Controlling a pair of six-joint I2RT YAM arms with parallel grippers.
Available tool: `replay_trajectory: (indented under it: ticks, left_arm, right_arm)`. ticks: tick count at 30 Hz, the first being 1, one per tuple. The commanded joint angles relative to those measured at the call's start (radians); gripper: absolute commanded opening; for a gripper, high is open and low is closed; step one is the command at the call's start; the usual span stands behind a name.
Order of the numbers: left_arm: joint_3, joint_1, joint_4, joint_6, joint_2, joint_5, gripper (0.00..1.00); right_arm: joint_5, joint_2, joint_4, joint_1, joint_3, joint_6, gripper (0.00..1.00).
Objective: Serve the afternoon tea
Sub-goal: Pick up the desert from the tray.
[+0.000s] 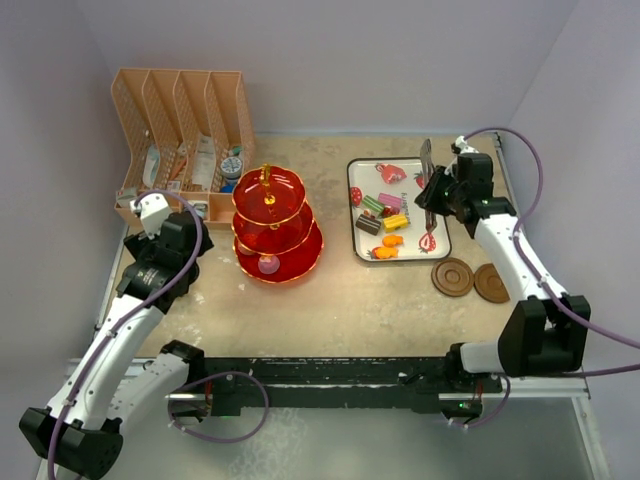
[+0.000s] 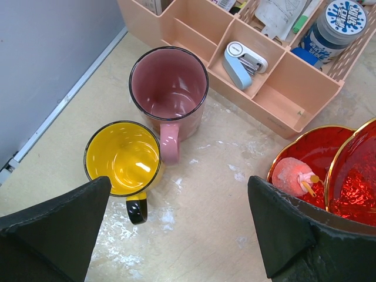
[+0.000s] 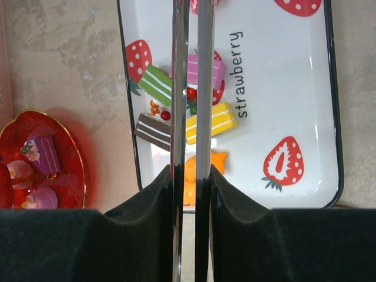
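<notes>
The red three-tier stand (image 1: 276, 222) stands left of centre with a pink sweet (image 2: 292, 176) and a purple cake (image 3: 42, 154) on its bottom tier. A pink mug (image 2: 169, 88) and a yellow mug (image 2: 122, 157) stand side by side, left of the stand. My left gripper (image 2: 179, 194) hangs open above the bare table just near of them, holding nothing. My right gripper (image 3: 191, 176) is shut on the metal tongs (image 3: 189, 88), whose arms point over the strawberry-print tray (image 3: 282, 76). Green (image 3: 157, 85), pink (image 3: 208, 70), yellow (image 3: 212, 120), brown (image 3: 154, 130) and orange (image 3: 202, 167) toy cakes lie there.
A peach desk organiser (image 1: 185, 140) with stationery stands at the back left, close behind the mugs. Two brown coasters (image 1: 452, 276) lie near the tray's front right corner. Walls close in the table on the left, right and back.
</notes>
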State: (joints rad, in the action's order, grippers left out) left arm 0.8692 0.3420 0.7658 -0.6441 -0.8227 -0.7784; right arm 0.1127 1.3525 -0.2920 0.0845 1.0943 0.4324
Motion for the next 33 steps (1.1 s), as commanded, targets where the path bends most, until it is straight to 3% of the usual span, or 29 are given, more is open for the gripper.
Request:
replay_trajectory:
  ticks: [1, 10, 23, 33]
  left_arm:
    - [0.026, 0.003, -0.02, -0.007, 0.017, -0.008, 0.98]
    - [0.023, 0.004, -0.028, 0.001, 0.023, 0.012, 0.97]
    - [0.019, 0.005, -0.031, 0.003, 0.02, 0.02, 0.97]
    - [0.019, 0.004, -0.032, 0.003, 0.012, 0.021, 0.97]
  right_arm:
    - [0.049, 0.019, 0.033, -0.018, 0.074, -0.04, 0.29]
    - [0.202, 0.224, 0.034, -0.02, 0.133, -0.072, 0.31]
    - [0.139, 0.429, -0.003, -0.02, 0.283, -0.095, 0.3]
    - [0.119, 0.493, -0.026, -0.014, 0.297, -0.124, 0.29]
